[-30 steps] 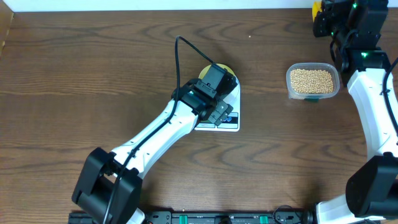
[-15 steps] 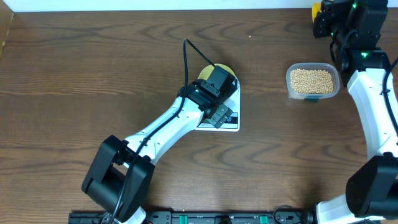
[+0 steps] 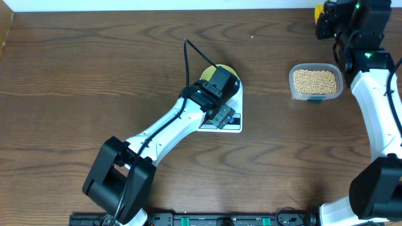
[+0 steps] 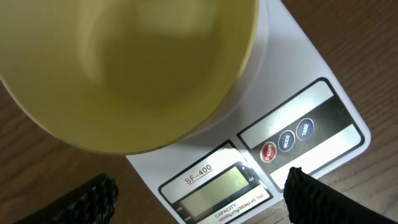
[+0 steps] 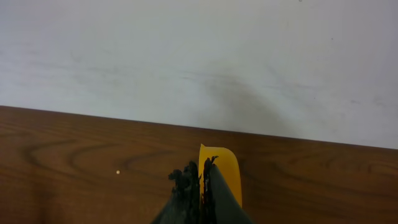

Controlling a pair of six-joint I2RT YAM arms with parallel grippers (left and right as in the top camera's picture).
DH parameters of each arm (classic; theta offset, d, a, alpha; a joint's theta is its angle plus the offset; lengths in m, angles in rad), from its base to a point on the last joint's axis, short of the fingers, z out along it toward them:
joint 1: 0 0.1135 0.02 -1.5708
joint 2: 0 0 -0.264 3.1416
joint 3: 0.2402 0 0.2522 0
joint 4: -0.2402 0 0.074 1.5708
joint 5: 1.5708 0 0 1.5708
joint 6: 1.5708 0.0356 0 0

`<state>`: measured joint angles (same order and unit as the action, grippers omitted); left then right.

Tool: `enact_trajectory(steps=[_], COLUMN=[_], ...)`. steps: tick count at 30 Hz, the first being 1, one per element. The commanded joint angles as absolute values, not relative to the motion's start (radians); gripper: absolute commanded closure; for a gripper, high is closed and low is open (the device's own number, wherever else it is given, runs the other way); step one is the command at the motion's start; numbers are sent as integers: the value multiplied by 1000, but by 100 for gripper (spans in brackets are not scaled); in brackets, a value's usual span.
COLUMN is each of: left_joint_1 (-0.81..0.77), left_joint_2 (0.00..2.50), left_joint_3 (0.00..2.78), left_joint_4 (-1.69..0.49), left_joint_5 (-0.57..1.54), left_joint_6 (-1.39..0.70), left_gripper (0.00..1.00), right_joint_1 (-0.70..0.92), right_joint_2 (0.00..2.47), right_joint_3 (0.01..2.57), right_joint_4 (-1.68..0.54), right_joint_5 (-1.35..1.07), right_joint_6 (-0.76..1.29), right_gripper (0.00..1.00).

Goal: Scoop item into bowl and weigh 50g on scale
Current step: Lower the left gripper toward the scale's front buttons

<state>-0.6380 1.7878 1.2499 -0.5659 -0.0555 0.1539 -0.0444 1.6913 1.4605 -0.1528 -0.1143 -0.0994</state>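
bowl (image 4: 124, 68) on scale (image 4: 298, 81), under wide-spread left tool (image 4: 202, 199)

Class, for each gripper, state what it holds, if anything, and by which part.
Right gripper: shut on the yellow scoop; which part it pinches cannot be told. Left gripper: open, holding nothing.

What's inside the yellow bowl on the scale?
Nothing shows in the bowl; its visible floor is bare. Its far side runs out of the wrist view, and overhead the left arm mostly covers it.

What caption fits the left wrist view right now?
Open left gripper hovers over the empty bowl sitting on the scale.
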Motion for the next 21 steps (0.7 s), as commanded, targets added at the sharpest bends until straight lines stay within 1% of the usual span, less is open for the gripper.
enact_trajectory(steps=[1,21], left_joint_1=[-641,-641], left_joint_2=[1800,1852], left_joint_3=[1268,1264], left_joint_4=[-572,-587], left_joint_5=[-65,-65], left_joint_6=[118,123], left_gripper=[13,13], right_joint_1=[-38,-38], right_joint_2=[1679,1679], right_joint_3=[1477,1477], right_joint_4=[-151,-152], right_joint_5=[-107,-107], right_joint_6=[-113,-113], right_gripper=[99,99])
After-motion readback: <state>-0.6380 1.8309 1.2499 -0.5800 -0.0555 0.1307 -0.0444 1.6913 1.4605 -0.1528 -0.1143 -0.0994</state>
